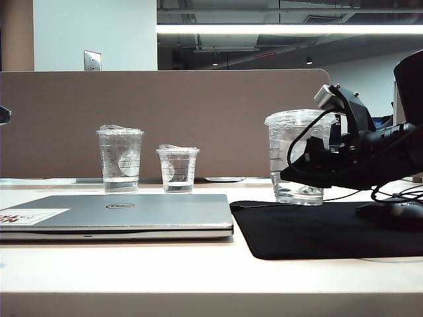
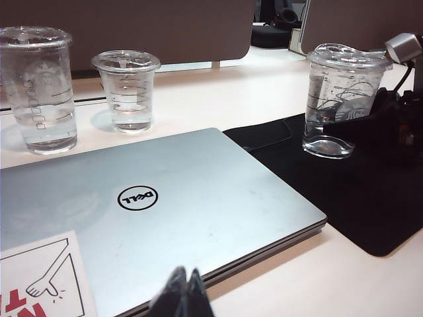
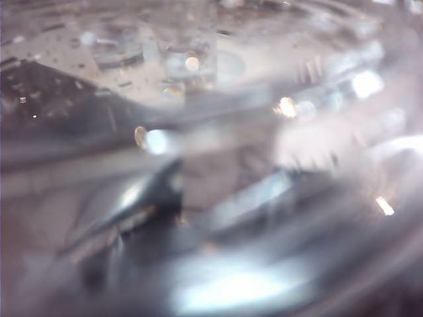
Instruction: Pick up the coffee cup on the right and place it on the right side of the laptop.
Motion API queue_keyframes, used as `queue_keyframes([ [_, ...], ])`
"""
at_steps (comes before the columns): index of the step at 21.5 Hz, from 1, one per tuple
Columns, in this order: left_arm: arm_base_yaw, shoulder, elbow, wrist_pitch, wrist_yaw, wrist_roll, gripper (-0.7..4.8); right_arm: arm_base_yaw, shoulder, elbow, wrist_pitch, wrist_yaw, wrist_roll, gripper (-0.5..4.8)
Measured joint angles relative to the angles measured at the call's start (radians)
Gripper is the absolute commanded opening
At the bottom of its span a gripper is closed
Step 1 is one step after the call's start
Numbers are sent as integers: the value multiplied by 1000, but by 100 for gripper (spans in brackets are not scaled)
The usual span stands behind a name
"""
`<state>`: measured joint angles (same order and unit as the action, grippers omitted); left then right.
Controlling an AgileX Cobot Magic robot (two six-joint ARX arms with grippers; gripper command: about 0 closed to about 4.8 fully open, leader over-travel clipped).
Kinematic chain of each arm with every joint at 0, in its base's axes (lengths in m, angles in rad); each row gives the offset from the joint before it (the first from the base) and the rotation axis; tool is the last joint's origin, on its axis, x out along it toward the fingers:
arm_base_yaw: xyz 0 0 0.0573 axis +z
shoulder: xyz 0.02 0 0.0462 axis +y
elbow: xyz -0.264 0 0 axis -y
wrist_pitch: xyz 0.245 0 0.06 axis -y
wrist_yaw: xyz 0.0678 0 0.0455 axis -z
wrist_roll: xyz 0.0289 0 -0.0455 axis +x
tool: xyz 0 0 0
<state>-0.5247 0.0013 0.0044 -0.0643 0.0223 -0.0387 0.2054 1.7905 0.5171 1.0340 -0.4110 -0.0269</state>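
A bright ceiling light strip (image 1: 291, 29) lights the room evenly — shadows stay soft. The right wrist view is wholly blurred, filled by the out-of-focus clear plastic lidded coffee cup (image 3: 218, 165) — speckled with glare.

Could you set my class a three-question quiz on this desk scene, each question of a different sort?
1. True or false: the laptop is closed.
2. How many clear cups are in view?
3. What is the coffee cup held over: A) laptop, B) black mouse pad, C) bare table?

Key
1. True; its lid lies flat.
2. Three: the coffee cup in the right gripper, a taller cup and a smaller cup behind the laptop.
3. B. The left gripper, jaws together, hangs above the laptop's near edge.
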Motion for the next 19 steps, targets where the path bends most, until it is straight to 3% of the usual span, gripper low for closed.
queue_keyframes([
  [9,0,0,0,0,0,0,-5,0,64,0,20,18,0,324],
  [11,0,0,0,0,0,0,-5,1,81,1,48,17,0,381],
  [12,0,0,0,0,0,0,-5,1,85,2,53,16,0,436],
  [15,0,0,0,0,0,0,-5,2,86,2,50,10,5,475],
  [19,0,0,0,0,0,0,-5,2,86,2,50,10,6,479],
])
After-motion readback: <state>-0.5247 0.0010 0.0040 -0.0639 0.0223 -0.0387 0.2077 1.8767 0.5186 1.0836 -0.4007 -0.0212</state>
